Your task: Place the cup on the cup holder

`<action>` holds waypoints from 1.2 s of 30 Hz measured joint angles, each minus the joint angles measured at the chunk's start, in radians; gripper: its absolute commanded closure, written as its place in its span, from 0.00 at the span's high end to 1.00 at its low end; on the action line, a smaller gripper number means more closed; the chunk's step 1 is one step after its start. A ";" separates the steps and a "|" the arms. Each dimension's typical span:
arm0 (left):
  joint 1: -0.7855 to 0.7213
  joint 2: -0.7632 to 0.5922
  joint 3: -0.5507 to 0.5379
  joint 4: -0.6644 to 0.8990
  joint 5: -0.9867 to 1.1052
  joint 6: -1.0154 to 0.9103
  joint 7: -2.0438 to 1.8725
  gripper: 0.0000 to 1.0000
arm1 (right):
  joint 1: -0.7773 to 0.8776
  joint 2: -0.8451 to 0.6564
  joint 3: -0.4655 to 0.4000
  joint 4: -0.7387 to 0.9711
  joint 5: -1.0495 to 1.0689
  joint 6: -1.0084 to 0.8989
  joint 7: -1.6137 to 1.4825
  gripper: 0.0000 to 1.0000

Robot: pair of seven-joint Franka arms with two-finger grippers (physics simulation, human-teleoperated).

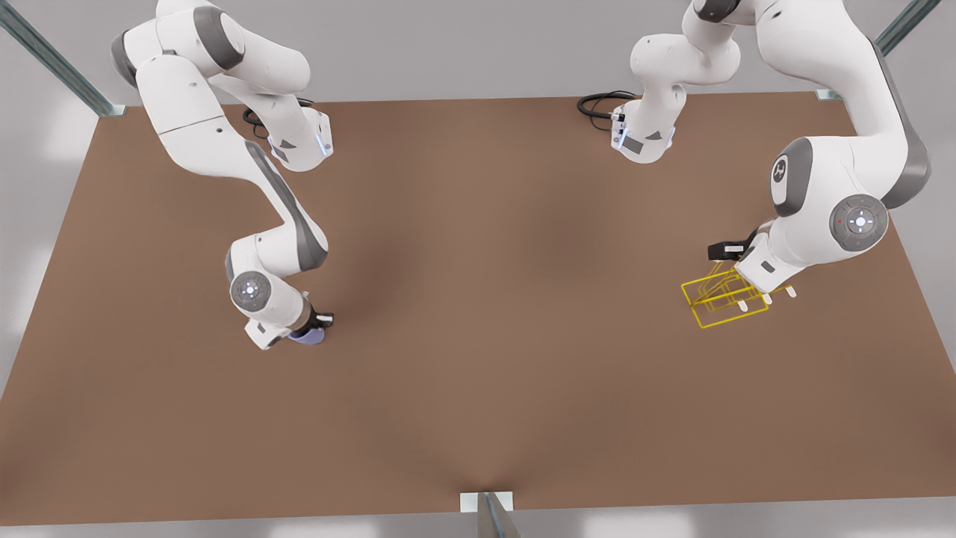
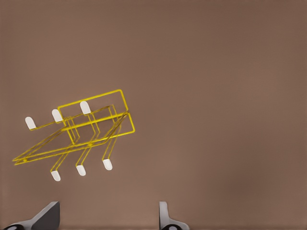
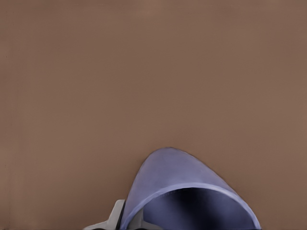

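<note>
Right hand [image 1: 317, 329] grips the smooth lavender cup [image 1: 308, 337]; left hand [image 2: 108, 218], fingers spread and empty, hovers over the yellow wire holder [image 2: 76, 134].

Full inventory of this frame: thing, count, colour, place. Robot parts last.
cup: 1, lavender-blue, at the front view's left, at the right hand.
cup holder: 1, yellow wire with white-capped prongs, on the table at the front view's right, partly under the left arm.
table: 1, brown.
cables: 2 black bundles, by the arm bases.
right hand: 1, at the cup; grip state unclear.
left hand: 1, fingers apart, above the holder, holding nothing.
</note>
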 measured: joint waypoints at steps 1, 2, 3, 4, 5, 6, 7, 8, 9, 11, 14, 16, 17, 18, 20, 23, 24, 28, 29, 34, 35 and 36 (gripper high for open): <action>0.000 0.000 0.000 0.000 0.000 0.000 0.000 1.00 | 0.010 0.005 0.013 0.041 0.035 -0.007 -0.001 0.21; 0.000 0.000 0.000 0.000 0.000 0.000 0.000 1.00 | 0.034 0.023 0.019 0.090 0.082 -0.012 -0.001 0.21; 0.000 0.000 0.000 0.000 0.001 -0.001 0.000 1.00 | 0.063 0.050 0.023 0.142 0.140 -0.016 -0.002 0.21; 0.000 0.000 -0.001 0.000 0.001 -0.001 -0.001 1.00 | 0.089 0.079 0.024 0.188 0.222 -0.016 -0.007 0.21; 0.000 -0.001 -0.001 0.000 0.001 -0.002 -0.001 1.00 | 0.115 0.109 0.024 0.223 0.325 -0.011 -0.016 0.21; 0.000 -0.001 -0.001 0.000 0.001 -0.003 -0.002 1.00 | 0.141 0.142 0.024 0.257 0.432 -0.005 -0.029 0.21; 0.000 -0.001 -0.001 0.000 0.001 -0.004 -0.002 1.00 | 0.161 0.175 0.024 0.285 0.543 0.000 -0.045 0.21; 0.000 -0.001 -0.001 0.000 0.001 -0.005 -0.003 1.00 | 0.174 0.205 0.023 0.303 0.657 0.004 -0.064 0.21; -0.001 -0.001 -0.002 0.000 0.001 -0.006 -0.003 1.00 | 0.193 0.234 0.024 0.326 0.764 0.008 -0.084 0.21; 0.000 -0.001 -0.002 0.000 0.001 -0.007 -0.004 1.00 | 0.242 0.289 0.041 0.368 0.952 0.036 -0.120 0.21; 0.000 -0.001 -0.002 0.002 0.001 -0.009 -0.005 1.00 | 0.377 0.429 0.073 0.539 1.130 0.125 -0.163 0.21; -0.001 -0.001 -0.001 0.003 0.002 -0.011 -0.006 1.00 | 0.470 0.527 0.074 0.700 1.187 0.186 -0.177 0.21; 0.000 -0.001 -0.001 0.003 0.005 -0.011 -0.006 1.00 | 0.508 0.571 0.071 0.766 1.183 0.213 -0.180 0.21; 0.000 -0.002 -0.001 0.003 0.008 -0.012 -0.007 1.00 | 0.534 0.610 0.071 0.825 1.145 0.236 -0.177 0.21; 0.000 -0.002 -0.002 0.003 0.011 -0.013 -0.007 1.00 | 0.564 0.652 0.074 0.883 1.071 0.270 -0.165 0.21; 0.000 0.000 -0.002 0.003 0.014 -0.013 -0.009 1.00 | 0.592 0.695 0.071 0.897 0.993 0.304 -0.151 0.21; 0.000 0.000 -0.002 0.002 0.015 -0.014 -0.009 1.00 | 0.598 0.708 0.071 0.897 0.977 0.313 -0.147 0.21; 0.000 0.007 0.000 0.000 0.016 -0.014 -0.011 1.00 | 0.604 0.727 0.072 0.874 0.939 0.333 -0.143 0.21; 0.000 0.008 -0.001 0.000 0.016 -0.014 -0.012 1.00 | 0.604 0.728 0.078 0.866 0.935 0.336 -0.146 0.21; 0.000 0.009 -0.001 0.003 0.016 -0.014 -0.016 1.00 | 0.605 0.732 0.092 0.852 0.926 0.333 -0.162 0.21; 0.000 0.009 -0.001 0.003 0.016 -0.014 -0.016 1.00 | 0.605 0.735 0.092 0.849 0.926 0.333 -0.165 0.21; 0.000 0.009 -0.001 0.002 0.017 -0.014 -0.017 1.00 | 0.606 0.738 0.092 0.847 0.926 0.333 -0.169 0.21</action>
